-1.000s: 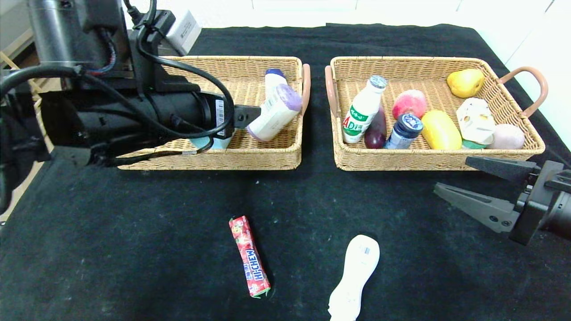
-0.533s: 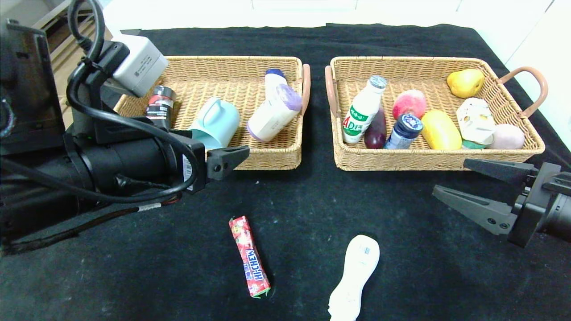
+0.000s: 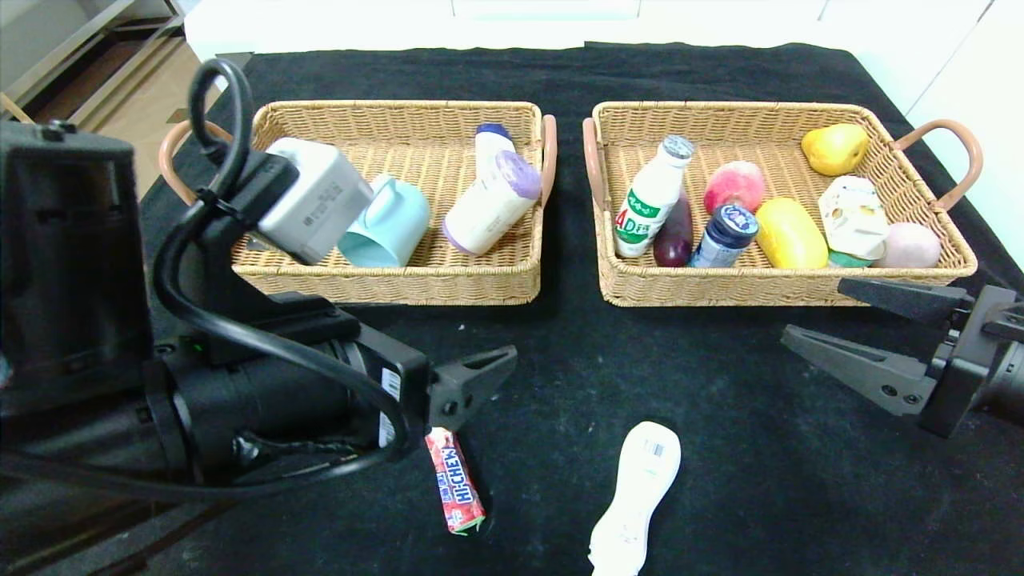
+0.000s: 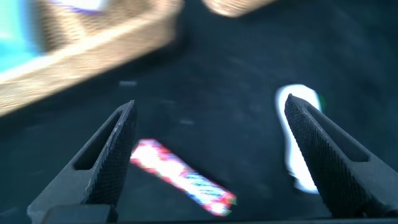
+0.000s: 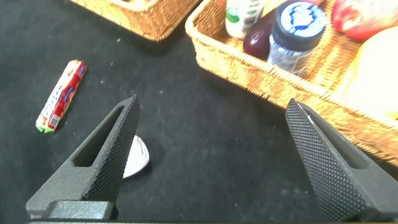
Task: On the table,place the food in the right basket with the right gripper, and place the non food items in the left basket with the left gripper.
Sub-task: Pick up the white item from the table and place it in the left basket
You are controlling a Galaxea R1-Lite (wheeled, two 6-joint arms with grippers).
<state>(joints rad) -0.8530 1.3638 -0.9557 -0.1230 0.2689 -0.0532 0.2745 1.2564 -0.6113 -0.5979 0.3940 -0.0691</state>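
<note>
The left gripper [image 3: 480, 376] has withdrawn from the left basket [image 3: 400, 284] toward the Hi-Chew stick [image 3: 454, 478].

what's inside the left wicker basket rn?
In the tan wicker left basket: a teal mug on its side and a beige roll with purple top against a white bottle. The left arm's grey box covers the rest.

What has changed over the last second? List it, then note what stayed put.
The left gripper pulled back out of the left basket, empty, jaws open, and now hangs over the table near the Hi-Chew stick. The right gripper, white bottle and basket contents kept their places.
</note>
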